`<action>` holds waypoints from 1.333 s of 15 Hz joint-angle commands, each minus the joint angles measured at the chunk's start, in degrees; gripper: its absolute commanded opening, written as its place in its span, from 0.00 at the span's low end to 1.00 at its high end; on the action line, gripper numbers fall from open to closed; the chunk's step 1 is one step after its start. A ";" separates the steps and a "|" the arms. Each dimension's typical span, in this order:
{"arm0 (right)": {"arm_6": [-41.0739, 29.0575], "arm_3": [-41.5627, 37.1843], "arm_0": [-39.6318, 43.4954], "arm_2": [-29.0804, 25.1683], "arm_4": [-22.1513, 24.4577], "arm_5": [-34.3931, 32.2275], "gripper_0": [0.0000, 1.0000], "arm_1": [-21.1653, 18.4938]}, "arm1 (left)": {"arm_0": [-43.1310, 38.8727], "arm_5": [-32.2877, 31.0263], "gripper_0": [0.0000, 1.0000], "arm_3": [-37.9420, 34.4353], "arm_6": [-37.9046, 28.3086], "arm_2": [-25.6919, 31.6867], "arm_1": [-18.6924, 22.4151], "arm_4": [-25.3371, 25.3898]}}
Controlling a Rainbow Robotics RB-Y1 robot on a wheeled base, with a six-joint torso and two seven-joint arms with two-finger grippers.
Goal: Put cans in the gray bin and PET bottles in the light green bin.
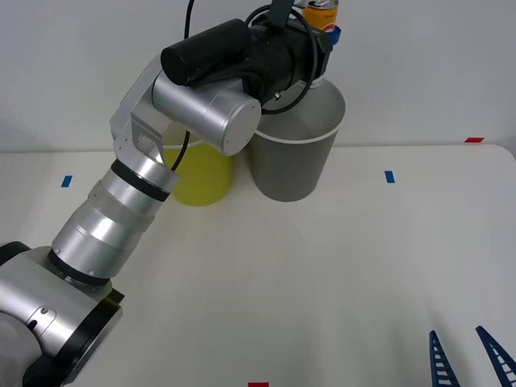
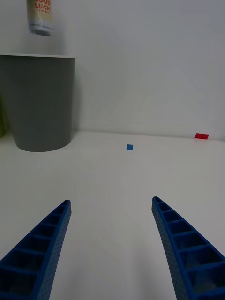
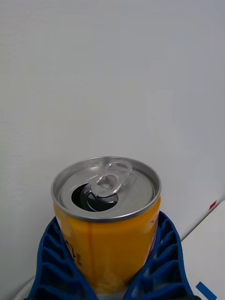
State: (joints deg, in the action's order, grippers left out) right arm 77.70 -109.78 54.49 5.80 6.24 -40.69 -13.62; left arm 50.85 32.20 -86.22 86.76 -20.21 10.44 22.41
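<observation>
My left gripper (image 1: 326, 31) is shut on the orange and white can (image 1: 321, 14), holding it upright in the air just over the far rim of the gray bin (image 1: 294, 157). In the left wrist view the blue fingers (image 3: 49, 253) clamp both sides of the can (image 3: 108, 225), whose silver top with its pull tab is open. The light green bin (image 1: 201, 173) stands to the left of the gray one, partly hidden behind my left arm. My right gripper (image 1: 469, 355) rests open and empty low at the table's near right. From there the can (image 2: 40, 16) hangs above the gray bin (image 2: 42, 103).
Both bins stand at the back of the white table, against a white wall. Small blue tape marks (image 1: 389, 176) (image 1: 66, 181) and red ones (image 1: 474, 139) (image 1: 257, 384) lie flat on the tabletop. My left arm spans the table's left side.
</observation>
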 commanded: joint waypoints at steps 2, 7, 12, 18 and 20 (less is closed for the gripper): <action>0.00 0.00 0.00 0.00 0.00 0.00 0.59 0.00 | -0.05 -0.03 0.96 0.00 -0.97 -0.01 0.81 0.18; 0.00 0.00 0.00 0.00 0.00 0.00 0.59 0.00 | -0.05 0.93 0.91 -6.24 -1.85 -0.01 7.05 7.65; 0.00 0.00 0.00 0.00 0.00 0.00 0.59 0.00 | -7.17 1.02 0.82 -18.81 -1.68 0.43 14.87 5.80; 0.00 0.00 0.00 0.00 0.00 0.00 0.58 0.00 | -33.53 0.93 0.78 -41.66 -2.20 2.37 19.97 -1.93; 0.00 0.00 0.00 0.00 0.00 0.00 0.59 0.00 | -41.71 0.93 0.77 -47.63 -2.29 3.25 21.73 -3.16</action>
State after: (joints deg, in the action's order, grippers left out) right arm 77.70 -109.78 54.49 5.80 6.24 -40.69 -13.62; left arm 15.39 33.20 -128.50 84.63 -17.85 30.13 21.27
